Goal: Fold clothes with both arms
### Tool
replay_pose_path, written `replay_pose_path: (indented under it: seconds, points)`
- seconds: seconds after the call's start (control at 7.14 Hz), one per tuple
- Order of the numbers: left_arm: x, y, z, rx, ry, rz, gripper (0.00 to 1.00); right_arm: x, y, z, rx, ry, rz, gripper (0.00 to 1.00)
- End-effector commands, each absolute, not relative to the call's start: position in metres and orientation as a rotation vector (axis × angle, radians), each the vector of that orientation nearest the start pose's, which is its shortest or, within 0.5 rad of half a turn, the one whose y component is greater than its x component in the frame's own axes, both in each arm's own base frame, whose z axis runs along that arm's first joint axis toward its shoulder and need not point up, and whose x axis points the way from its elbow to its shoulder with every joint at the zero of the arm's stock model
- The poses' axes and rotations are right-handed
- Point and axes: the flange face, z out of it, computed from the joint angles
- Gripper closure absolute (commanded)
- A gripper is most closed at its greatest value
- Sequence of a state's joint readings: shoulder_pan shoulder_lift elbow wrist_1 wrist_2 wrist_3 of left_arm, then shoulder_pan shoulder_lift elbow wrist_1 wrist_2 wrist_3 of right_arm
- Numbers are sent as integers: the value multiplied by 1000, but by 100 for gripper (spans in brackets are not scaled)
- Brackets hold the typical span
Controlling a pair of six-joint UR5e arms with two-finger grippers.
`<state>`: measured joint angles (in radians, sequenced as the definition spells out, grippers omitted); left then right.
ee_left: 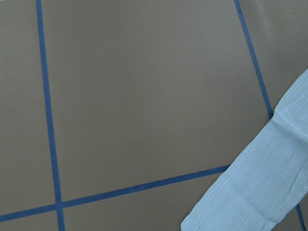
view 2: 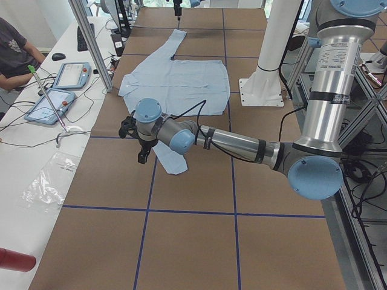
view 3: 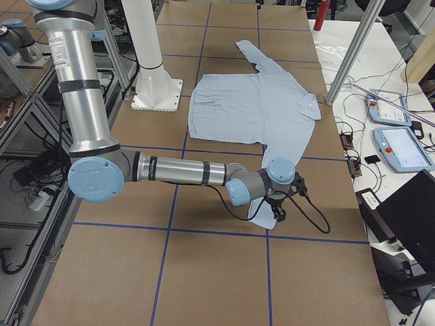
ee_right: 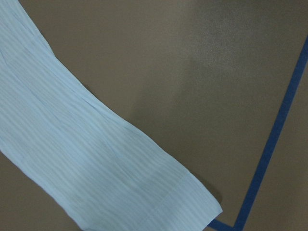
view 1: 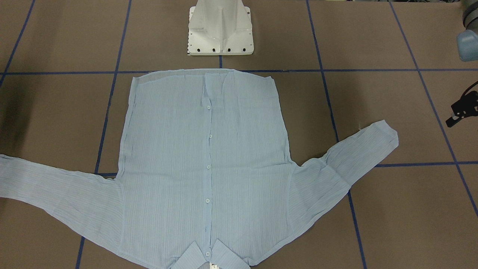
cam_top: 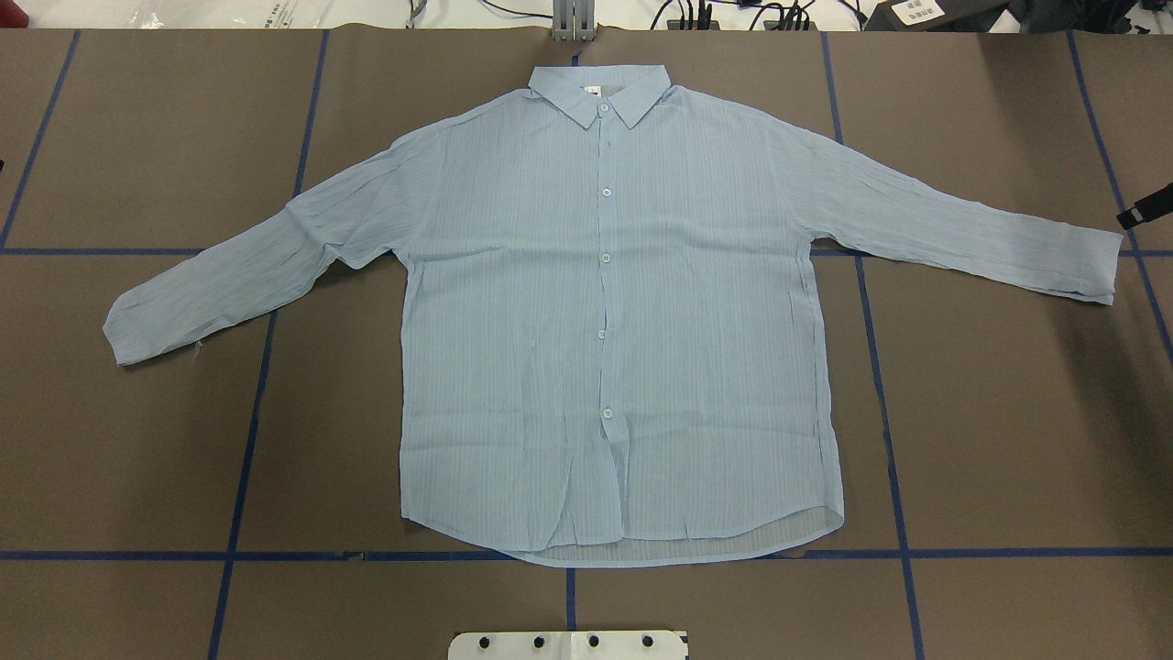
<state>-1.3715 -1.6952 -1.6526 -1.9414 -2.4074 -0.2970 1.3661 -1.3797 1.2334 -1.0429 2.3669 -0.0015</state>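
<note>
The pale-blue striped shirt (cam_top: 605, 312) lies flat and buttoned on the brown table, collar (cam_top: 600, 92) at the far side, both sleeves spread out. My left gripper (view 1: 457, 114) hangs just beyond the left sleeve's cuff (view 1: 384, 134); it also shows in the exterior left view (view 2: 138, 145). My right gripper (cam_top: 1141, 213) shows as a black sliver by the right sleeve's cuff (cam_top: 1095, 266), and in the exterior right view (view 3: 277, 207). Neither gripper's jaws show clearly. The wrist views show only the cuffs (ee_left: 260, 183) (ee_right: 96, 159), no fingers.
The white pedestal base (view 1: 220, 30) stands just behind the shirt's hem. Blue tape lines (cam_top: 247, 440) grid the table. Along the far side an operators' bench holds tablets (view 2: 72, 75) and cables, with an aluminium post (view 2: 91, 42) at the table edge.
</note>
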Motion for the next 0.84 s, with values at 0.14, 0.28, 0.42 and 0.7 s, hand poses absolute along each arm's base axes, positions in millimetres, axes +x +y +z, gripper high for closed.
replay_pose_path:
  seconds: [0.14,0.28,0.42,0.7]
  points:
    - [53,-557,499,327,929,140,0,-71,-609,694,339,-735,-463,0]
    - [53,-557,496,333,931,143,0,-80,-613,696,329,-737,-473,5]
    - [53,-558,496,332,930,142,0,-83,-612,698,323,-740,-476,12]
    - [54,-558,494,335,933,145,0,-90,-607,712,286,-746,-477,16]
